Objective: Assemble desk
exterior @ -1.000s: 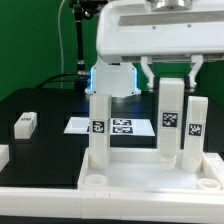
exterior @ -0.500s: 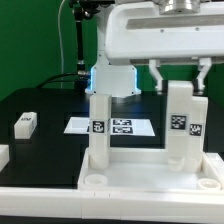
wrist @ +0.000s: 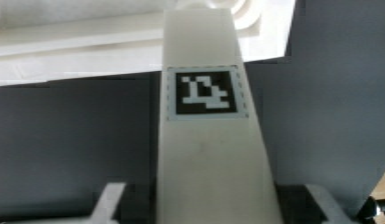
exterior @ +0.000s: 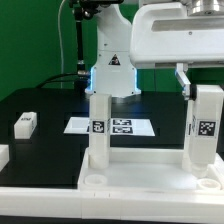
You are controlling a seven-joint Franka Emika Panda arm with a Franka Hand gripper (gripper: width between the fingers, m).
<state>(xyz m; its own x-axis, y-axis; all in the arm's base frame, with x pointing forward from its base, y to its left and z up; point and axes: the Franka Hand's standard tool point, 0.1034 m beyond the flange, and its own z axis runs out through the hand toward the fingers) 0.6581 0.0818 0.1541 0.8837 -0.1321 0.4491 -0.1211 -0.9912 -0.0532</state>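
One panel (exterior: 130,176) of the desk is counted, lying flat on the black worktop (exterior: 50,145) at the front of the exterior view. Two open round sockets (exterior: 93,178) are seen along its near rim.

Two upright legs are counted with certainty. The standing leg (exterior: 99,125) is planted on the panel toward the exterior view's left, with its tag turned to the camera. The gripped leg (exterior: 208,125) is held upright over the panel's end at the exterior view's right, well apart from the first. (A narrow white strip just beside the gripped leg may belong to a further leg; this cannot be told.) Whether its foot is seated in a socket cannot be told either.

One lying part (exterior: 25,123), short, white and tagged, is seen on the worktop at the exterior view's left. One cut-off piece (exterior: 3,155) is seen at the frame's edge. One marker board (exterior: 115,126) is laid flat behind the panel.

One arm (exterior: 110,55) is seen: its base is set behind the marker board, and its wrist is carried high with the pincer (exterior: 205,88) pointed down at a slant. In the wrist view the gripped leg (wrist: 210,130) is seen between the fingers (wrist: 114,205), which are pressed against its two sides, so the pincer (wrist: 210,205) is clenched on that leg.
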